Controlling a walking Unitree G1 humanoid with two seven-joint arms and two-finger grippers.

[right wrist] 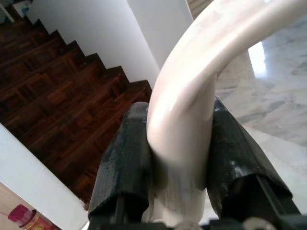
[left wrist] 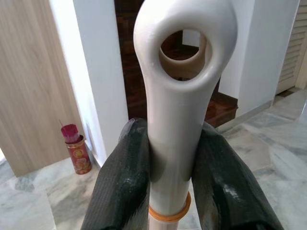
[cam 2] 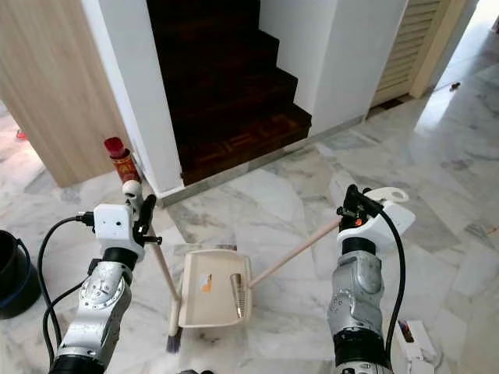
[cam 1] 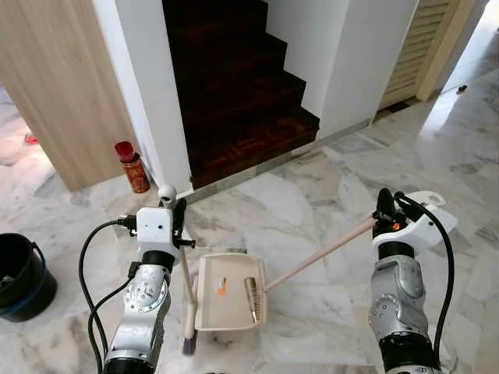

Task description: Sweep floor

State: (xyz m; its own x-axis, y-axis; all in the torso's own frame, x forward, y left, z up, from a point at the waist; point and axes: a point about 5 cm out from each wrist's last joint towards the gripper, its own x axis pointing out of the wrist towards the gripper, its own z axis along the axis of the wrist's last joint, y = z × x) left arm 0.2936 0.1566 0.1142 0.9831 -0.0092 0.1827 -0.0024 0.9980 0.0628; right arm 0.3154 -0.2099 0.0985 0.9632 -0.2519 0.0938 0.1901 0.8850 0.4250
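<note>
Left end effector (cam 1: 178, 216) pinched the broom (cam 1: 187, 300); right end effector (cam 1: 383, 209) clamped the dustpan handle (cam 1: 320, 254). Dustpan (cam 1: 231, 292) sat on marble floor (cam 1: 312, 195) before the stairs, holding scraps; sweeping looked nearly finished, emptying left.

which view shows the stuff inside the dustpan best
The left eye view: the dustpan lies open on the floor with an orange scrap and a tan roll inside. The right eye view shows the same, about as large. Both wrist views show handles, not the pan.
</note>
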